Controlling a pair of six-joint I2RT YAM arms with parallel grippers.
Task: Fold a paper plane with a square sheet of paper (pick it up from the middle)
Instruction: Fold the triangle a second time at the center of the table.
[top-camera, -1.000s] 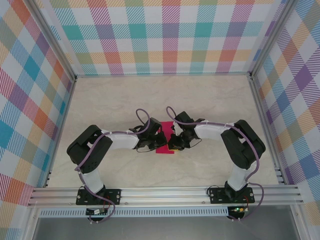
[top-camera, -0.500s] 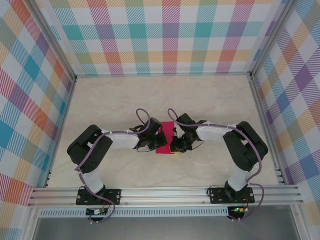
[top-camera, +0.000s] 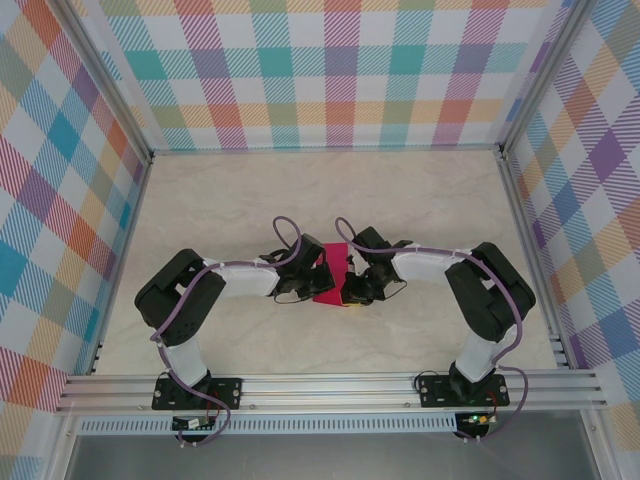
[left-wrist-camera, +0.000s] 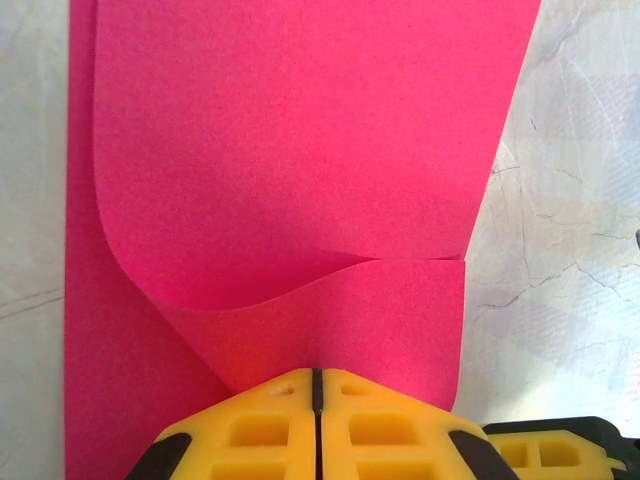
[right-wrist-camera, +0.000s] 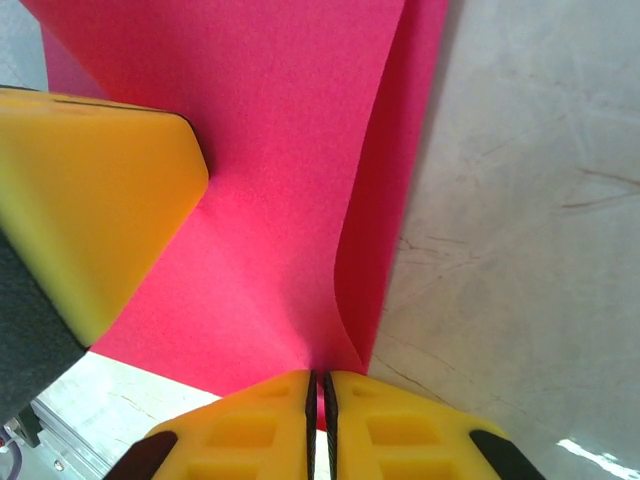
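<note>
Evidently limp and easily creased, the square sheet of paper (left-wrist-camera: 300, 150) was pinched edgewise by left gripper (left-wrist-camera: 316, 385) and right gripper (right-wrist-camera: 320, 388).

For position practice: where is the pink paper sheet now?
In the top view, the pink paper sheet lies at the middle of the table, pinched by the left pincer and the right pincer.

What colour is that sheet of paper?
Magenta-pink; the paper shows best in the left wrist view.
</note>
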